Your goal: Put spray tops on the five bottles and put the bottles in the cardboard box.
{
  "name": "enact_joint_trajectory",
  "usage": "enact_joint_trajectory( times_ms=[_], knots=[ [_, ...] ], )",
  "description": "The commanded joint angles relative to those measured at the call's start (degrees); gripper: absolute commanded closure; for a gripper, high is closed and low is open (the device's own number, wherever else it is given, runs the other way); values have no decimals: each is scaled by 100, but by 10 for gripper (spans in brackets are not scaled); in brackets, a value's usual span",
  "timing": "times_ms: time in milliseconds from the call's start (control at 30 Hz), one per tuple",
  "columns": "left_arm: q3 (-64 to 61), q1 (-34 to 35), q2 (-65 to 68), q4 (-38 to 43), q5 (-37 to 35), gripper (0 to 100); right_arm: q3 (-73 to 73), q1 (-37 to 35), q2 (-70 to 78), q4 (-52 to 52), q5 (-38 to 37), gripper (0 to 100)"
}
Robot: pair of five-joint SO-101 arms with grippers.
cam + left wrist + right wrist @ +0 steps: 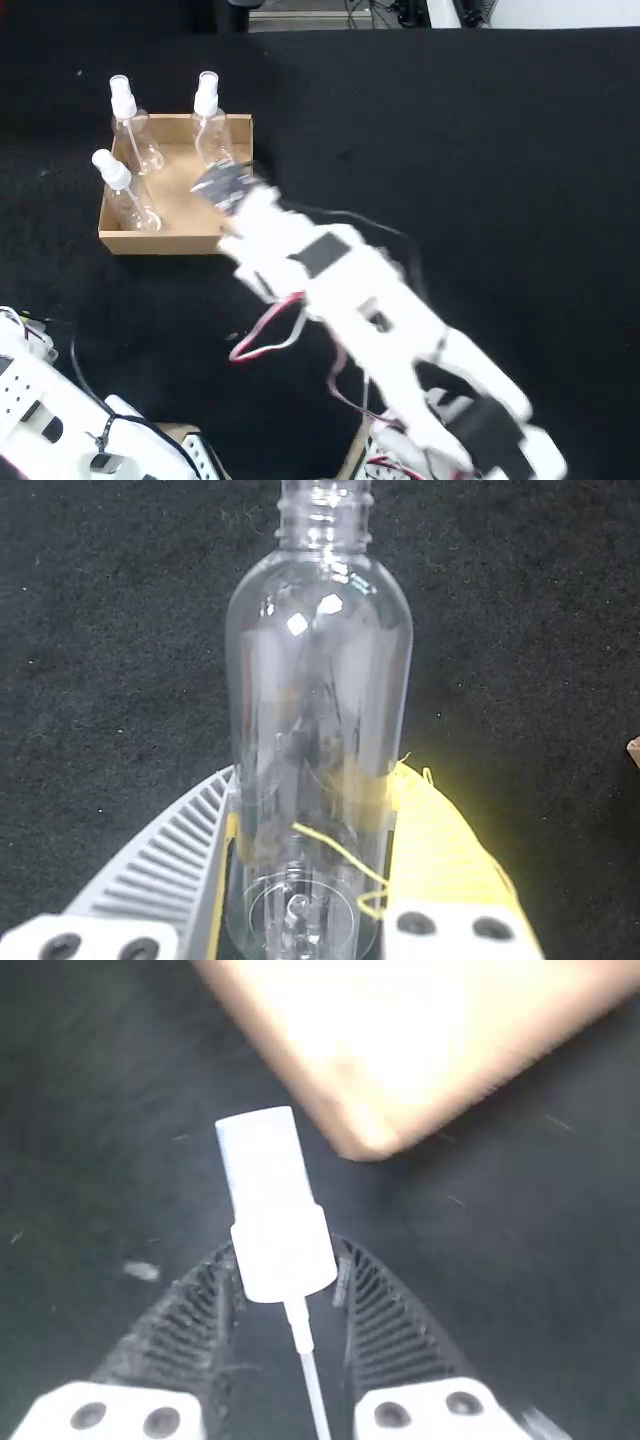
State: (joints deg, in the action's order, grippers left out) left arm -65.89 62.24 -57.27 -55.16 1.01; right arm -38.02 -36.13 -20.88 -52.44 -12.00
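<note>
An open clear bottle (320, 660) without a top lies between the fingers of my left gripper (315, 778), which is shut on its lower body. My right gripper (285, 1255) is shut on a white spray top (275, 1210) whose thin dip tube points back toward the wrist. In the high view the right gripper (228, 188) hangs over the near right corner of the cardboard box (160, 238). Three bottles with white spray tops stand in the box: back left (135, 130), back right (210, 125), front left (125, 195).
The black cloth table (480, 150) stretches wide to the right of the box. The left arm's white body (40, 400) sits at the near left corner. Red and white cables (265, 335) trail under the right arm.
</note>
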Motion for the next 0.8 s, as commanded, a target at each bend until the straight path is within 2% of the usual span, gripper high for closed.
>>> enact_joint_trajectory(
  times_ms=[0,133,200,367,633,767],
  knots=[
    [48,22,-53,97,-26,970,-251,905,-998,-70,132,987],
    [48,22,-70,97,-26,970,-119,2286,-1288,-35,176,987],
    [48,22,-79,97,-26,970,198,2690,-1288,-62,176,987],
    [48,4,-44,88,-26,970,787,3209,-1297,-79,369,987],
    [40,4,-35,88,-26,970,479,3789,-1226,-70,554,987],
    [-4,4,-62,88,-26,970,479,4527,-523,-44,545,987]
  ],
)
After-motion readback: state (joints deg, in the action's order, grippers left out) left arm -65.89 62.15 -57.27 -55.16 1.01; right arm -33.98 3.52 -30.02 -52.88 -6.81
